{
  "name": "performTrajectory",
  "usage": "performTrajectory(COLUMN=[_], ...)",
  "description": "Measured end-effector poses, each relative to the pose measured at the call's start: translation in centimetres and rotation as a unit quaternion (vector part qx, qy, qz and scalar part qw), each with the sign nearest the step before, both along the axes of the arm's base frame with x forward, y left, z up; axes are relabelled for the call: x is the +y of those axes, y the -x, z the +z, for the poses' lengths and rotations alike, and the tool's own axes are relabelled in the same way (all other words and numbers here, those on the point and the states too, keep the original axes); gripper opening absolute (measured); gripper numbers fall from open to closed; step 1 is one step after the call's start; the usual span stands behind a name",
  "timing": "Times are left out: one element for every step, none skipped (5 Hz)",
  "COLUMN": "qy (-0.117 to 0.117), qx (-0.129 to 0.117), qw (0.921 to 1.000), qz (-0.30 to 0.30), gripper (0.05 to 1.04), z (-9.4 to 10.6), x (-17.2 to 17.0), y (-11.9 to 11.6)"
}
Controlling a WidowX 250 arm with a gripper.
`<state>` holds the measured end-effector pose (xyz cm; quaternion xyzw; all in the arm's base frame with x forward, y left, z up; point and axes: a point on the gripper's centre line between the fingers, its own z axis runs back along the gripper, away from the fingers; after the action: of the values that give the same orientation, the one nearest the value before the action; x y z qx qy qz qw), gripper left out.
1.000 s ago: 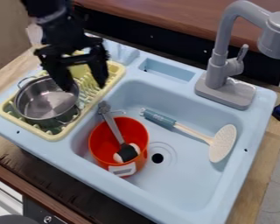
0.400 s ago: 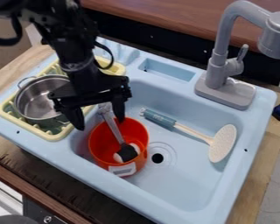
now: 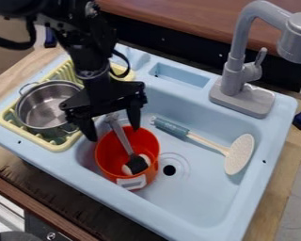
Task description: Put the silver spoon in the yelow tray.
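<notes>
My gripper [image 3: 113, 133] hangs open over the left part of the sink, its two fingers on either side of the upper end of a grey-handled utensil [image 3: 121, 136]. That utensil leans in the red-orange bucket [image 3: 152, 146], handle end up at the back rim and dark head down inside; whether it is the silver spoon I cannot tell. The yellow tray [image 3: 56, 144], a dish rack, lies left of the basin, partly behind the arm, with a metal pot on it.
The metal pot [image 3: 43, 109] sits on the rack. A skimmer with a teal handle [image 3: 171, 127] and cream head lies across the right side of the blue sink [image 3: 197, 197]. The grey faucet [image 3: 234, 77] stands at the back right.
From above the rack, my gripper has come down and rightward to the bucket, most recently shifting slightly right. Its fingers stay apart. The bucket, utensil and pot have not moved.
</notes>
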<state>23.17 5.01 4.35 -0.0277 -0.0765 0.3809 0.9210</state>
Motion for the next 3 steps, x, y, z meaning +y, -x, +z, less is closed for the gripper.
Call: performTrajectory(qy=[-0.003, -0.027, -0.036], qx=[-0.007, -0.022, -0.006], qw=[0.9998, 0.9982, 0.9980], qz=[0.020, 0.049, 0.052], gripper=[0.978, 0.978, 0.978], z=[-0.07, 0.02, -0.90], x=[0.36, 1.14, 1.12], y=[-0.89, -1.37, -1.29])
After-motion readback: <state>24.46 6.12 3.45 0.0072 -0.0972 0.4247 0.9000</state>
